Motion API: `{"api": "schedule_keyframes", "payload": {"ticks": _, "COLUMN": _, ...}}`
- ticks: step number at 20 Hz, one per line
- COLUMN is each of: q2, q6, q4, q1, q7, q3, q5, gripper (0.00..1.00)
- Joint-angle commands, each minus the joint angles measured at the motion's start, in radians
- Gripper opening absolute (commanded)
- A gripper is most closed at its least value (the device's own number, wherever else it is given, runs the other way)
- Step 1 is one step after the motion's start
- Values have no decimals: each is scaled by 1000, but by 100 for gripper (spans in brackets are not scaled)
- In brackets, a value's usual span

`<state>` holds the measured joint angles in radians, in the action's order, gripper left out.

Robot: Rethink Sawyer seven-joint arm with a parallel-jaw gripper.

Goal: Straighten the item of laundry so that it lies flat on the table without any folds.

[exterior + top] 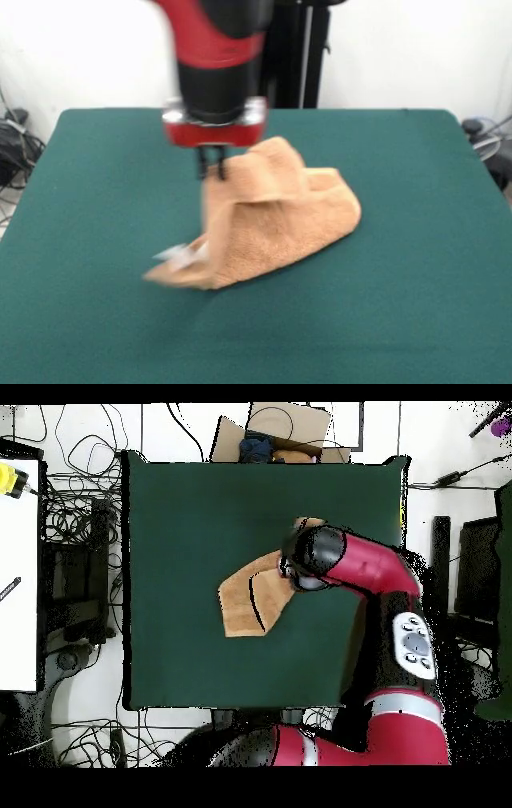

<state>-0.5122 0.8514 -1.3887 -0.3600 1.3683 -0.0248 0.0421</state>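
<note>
Towel (272, 220) hangs bunched below the pincer (212, 170), which is clenched on an upper edge; soft, light terry, likely drapes; best pinched at a corner.

Nubby terry-cloth towel (272, 220), matt felt-like green table (416, 280), glossy red plastic arm (375, 569)

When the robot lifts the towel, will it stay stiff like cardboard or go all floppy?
Probably floppy: the towel hangs in drooping folds below the gripper. It likely won't slide easily either, since its fuzzy cloth rests on the felt-like table. It looks light; one pinched edge lifts much of it.
</note>
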Motion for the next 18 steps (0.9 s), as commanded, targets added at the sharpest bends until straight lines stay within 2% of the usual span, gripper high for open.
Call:
{"api": "schedule_keyframes", "payload": {"ticks": 1, "q2": 103, "q6": 174, "q4": 175, "q1": -97, "q7": -230, "q3": 119, "q5": 78, "gripper": 0}}
{"api": "schedule_keyframes", "payload": {"ticks": 9, "q2": 265, "q6": 325, "q4": 422, "q1": -200, "q7": -355, "q3": 219, "q5": 135, "gripper": 0}}
{"api": "schedule_keyframes", "payload": {"ticks": 14, "q2": 329, "q6": 349, "q4": 482, "q1": -217, "q7": -377, "q3": 245, "q5": 147, "gripper": 0}}
{"api": "schedule_keyframes", "payload": {"ticks": 18, "q2": 350, "q6": 334, "q4": 474, "q1": -224, "q7": -373, "q3": 253, "q5": 144, "gripper": 0}}
